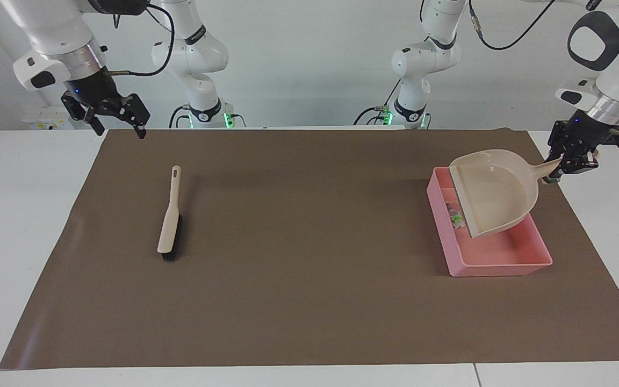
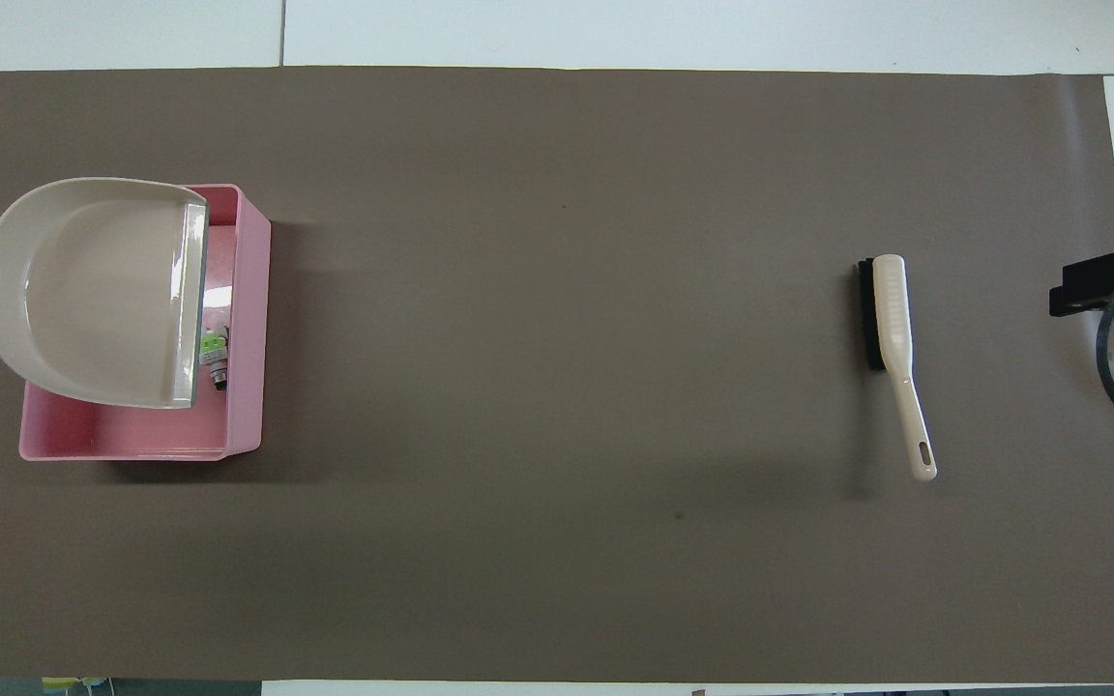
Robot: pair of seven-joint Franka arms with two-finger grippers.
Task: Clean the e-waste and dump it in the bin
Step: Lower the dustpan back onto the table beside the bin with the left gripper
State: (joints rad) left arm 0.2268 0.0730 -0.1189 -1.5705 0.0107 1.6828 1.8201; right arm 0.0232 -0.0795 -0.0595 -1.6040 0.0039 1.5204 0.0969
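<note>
The e-waste (image 1: 454, 216) (image 2: 214, 350), a small white and green piece with a dark tip, lies in the pink bin (image 1: 497, 263) (image 2: 246, 290) against the wall toward the right arm's end. The dustpan's lip partly hides it. My left gripper (image 1: 563, 167) is shut on the handle of the beige dustpan (image 1: 495, 191) (image 2: 102, 290), holding the pan tilted in the air over the bin. My right gripper (image 1: 119, 129) (image 2: 1099, 285) hangs open and holds nothing, over the mat's edge at the right arm's end.
A beige brush with black bristles (image 1: 170, 217) (image 2: 891, 319) lies on the brown mat (image 1: 309, 279) toward the right arm's end. The bin stands on the mat at the left arm's end. White tabletop borders the mat on all sides.
</note>
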